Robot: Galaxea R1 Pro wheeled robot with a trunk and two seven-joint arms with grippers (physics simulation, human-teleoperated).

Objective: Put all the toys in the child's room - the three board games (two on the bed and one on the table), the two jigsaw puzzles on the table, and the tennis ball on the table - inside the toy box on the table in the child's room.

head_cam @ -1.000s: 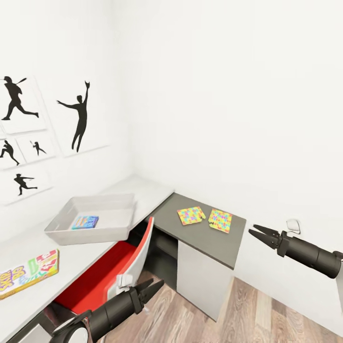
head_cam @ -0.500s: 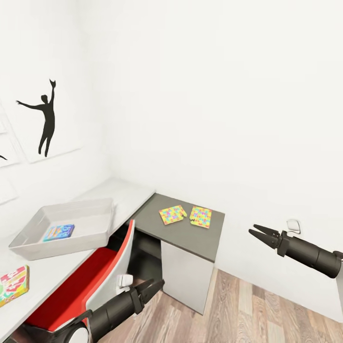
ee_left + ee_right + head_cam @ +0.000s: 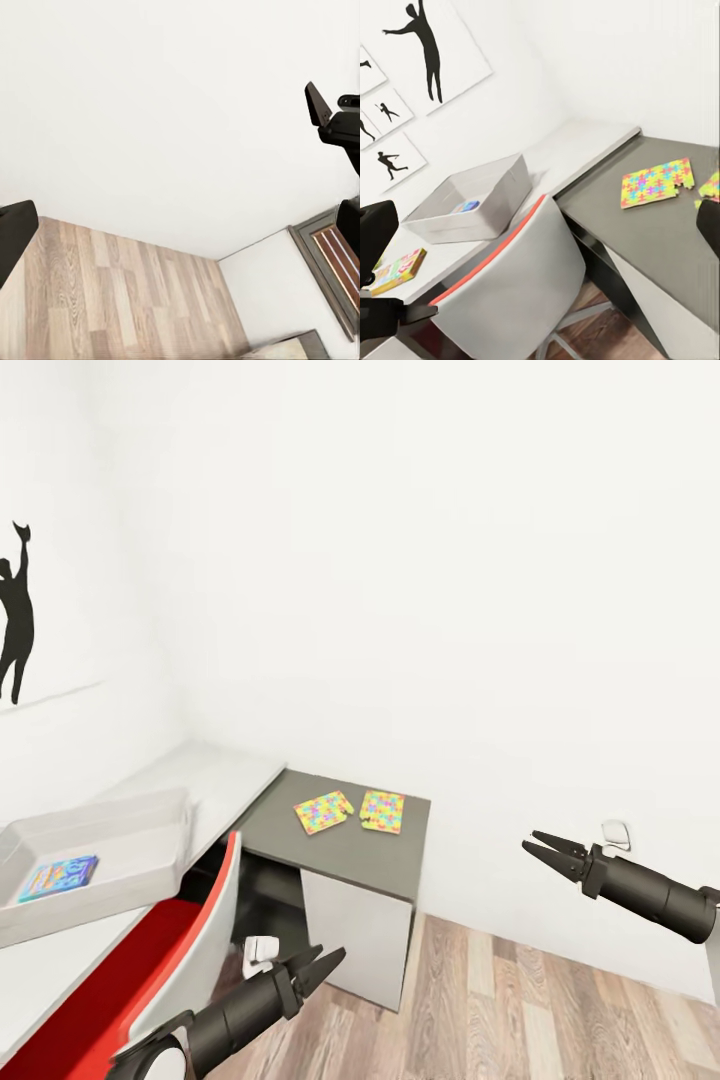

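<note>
Puzzles (image 3: 323,812) (image 3: 382,811) lay side by side on dark cabinet top (image 3: 270,822), blue game (image 3: 58,877) sat in toy box (image 3: 130,821) on desk, w/ left gripper (image 3: 322,964) & right gripper (image 3: 543,848) both spread, empty, over floor (image 3: 520,1010).

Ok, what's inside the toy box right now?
One small blue game lies flat on the floor of the toy box. The near wall hides a strip of the floor, so anything low there can't be seen.

White walls (image 3: 450,560) meet at a corner, far left. Wood-plank floor (image 3: 520,1010) at near right. Pale desk (image 3: 215,775) along left wall joins dark grey cabinet (image 3: 340,840). Red-and-grey chair (image 3: 190,950) tucked under desk. Black silhouette picture (image 3: 15,625) on left wall.
</note>
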